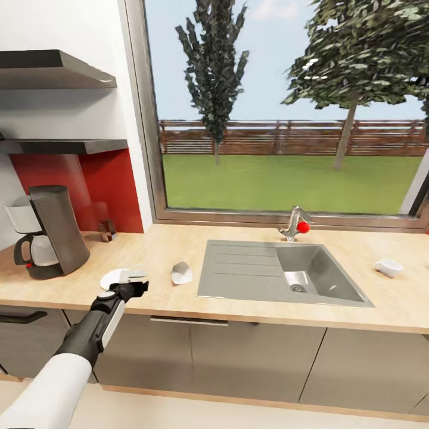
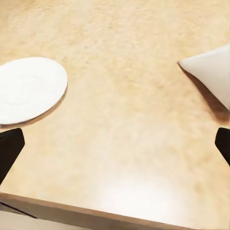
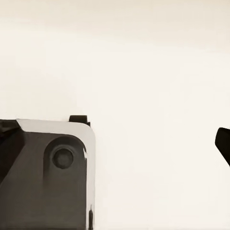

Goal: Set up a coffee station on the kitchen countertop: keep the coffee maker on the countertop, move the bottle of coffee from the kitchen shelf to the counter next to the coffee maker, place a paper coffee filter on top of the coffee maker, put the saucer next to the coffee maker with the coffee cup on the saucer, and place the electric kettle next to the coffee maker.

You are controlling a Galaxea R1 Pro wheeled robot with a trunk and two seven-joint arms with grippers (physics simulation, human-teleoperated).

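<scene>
The black coffee maker stands on the kitchen countertop at the left. Just right of its base lies the white saucer. A white paper coffee filter lies further right, near the sink. My left gripper hovers open and empty over bare wood between saucer and filter. The coffee cup stands upright at the far right. A faint glassy shape with a dark part by the red wall may be the electric kettle. The bottle of coffee is out of view. My right gripper is open, with nothing held.
An inset grey sink with a red-knobbed faucet takes up the counter's middle. Two dark shelves hang above the coffee maker. A large window runs behind the counter. A grey robot part sits beside the right gripper.
</scene>
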